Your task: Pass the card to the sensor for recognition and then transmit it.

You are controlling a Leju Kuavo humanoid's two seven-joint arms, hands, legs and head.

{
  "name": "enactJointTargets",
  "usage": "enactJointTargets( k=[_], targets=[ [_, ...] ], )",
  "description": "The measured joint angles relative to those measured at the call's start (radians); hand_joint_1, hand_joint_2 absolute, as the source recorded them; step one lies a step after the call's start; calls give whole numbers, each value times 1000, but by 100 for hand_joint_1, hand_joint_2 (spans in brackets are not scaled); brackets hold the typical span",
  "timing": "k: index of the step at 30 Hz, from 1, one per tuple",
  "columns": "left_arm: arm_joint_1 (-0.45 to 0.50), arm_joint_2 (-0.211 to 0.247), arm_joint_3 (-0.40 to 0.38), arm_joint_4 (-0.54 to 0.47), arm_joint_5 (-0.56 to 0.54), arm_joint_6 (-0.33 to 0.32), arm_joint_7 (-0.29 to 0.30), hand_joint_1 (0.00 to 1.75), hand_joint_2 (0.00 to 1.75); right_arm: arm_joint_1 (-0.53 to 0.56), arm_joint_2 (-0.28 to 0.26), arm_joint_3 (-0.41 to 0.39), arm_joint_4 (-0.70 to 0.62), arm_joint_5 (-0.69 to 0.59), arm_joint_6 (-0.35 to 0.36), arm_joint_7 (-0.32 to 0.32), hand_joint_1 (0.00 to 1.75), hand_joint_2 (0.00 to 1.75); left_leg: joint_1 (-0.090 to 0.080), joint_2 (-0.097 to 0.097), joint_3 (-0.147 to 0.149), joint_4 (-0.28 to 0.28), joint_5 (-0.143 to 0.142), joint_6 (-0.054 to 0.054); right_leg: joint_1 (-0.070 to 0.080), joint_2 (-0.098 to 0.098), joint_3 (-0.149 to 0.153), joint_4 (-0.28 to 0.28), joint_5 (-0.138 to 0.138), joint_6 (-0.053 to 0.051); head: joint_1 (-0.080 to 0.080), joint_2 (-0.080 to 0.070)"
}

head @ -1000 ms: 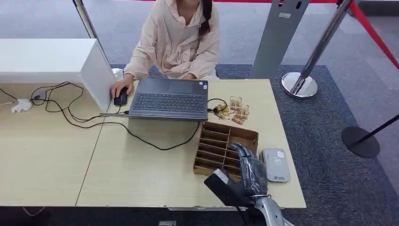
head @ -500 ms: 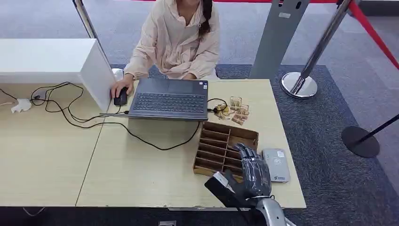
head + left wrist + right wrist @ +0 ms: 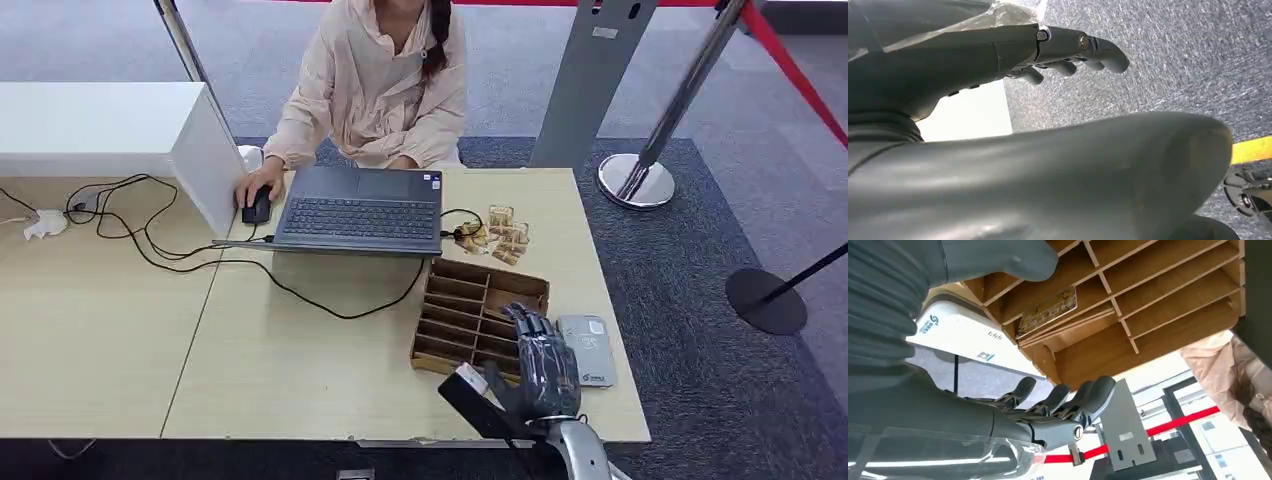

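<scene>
On the desk (image 3: 300, 360), the card (image 3: 1047, 311) is seen lying in a slot of the rack (image 3: 450, 310). The right hand (image 3: 545, 365), released and empty, has been shifted toward the reader (image 3: 586, 350); grasping seems not yet begun. The left hand (image 3: 1068, 50) hangs empty.

Pale wood-grain bench (image 3: 300, 380). Brown wooden slotted tray (image 3: 462, 318) holding a gold-brown patterned card (image 3: 1047, 311). White-grey sensor (image 3: 588, 350) with a small blue mark. Dark grey laptop (image 3: 360, 210), black mouse (image 3: 258, 207), black cables (image 3: 150, 245). Dark grey glossy right hand (image 3: 541, 365). Blue-grey speckled carpet (image 3: 700, 260). Person's jacket (image 3: 375, 90) pale pink. Red barrier tape (image 3: 790, 65).
</scene>
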Motion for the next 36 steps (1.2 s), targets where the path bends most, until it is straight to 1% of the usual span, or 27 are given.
enactJointTargets(
  k=[14,16,25,35,36],
  targets=[
    [0,1,0,0,-4,0,-1,0,0,-8,16,-1,17,0,0,0,47,175,0,0,0,0,0,0,0,0,0,0,0,0,0,0],
    [0,1,0,0,-4,0,-1,0,0,-9,17,-1,18,0,0,0,51,175,0,0,0,0,0,0,0,0,0,0,0,0,0,0],
    [-1,1,0,0,-8,-6,-1,0,0,-36,24,0,28,-8,18,0,52,175,0,0,0,0,0,0,0,0,0,0,0,0,0,0],
    [-1,1,0,0,-10,-12,-1,0,0,-43,25,-1,43,-28,19,0,56,175,0,0,0,0,0,0,0,0,0,0,0,0,0,0],
    [-1,1,0,0,-10,-12,-1,0,0,-43,25,0,46,-30,19,0,54,175,0,0,0,0,0,0,0,0,0,0,0,0,0,0]
  ],
)
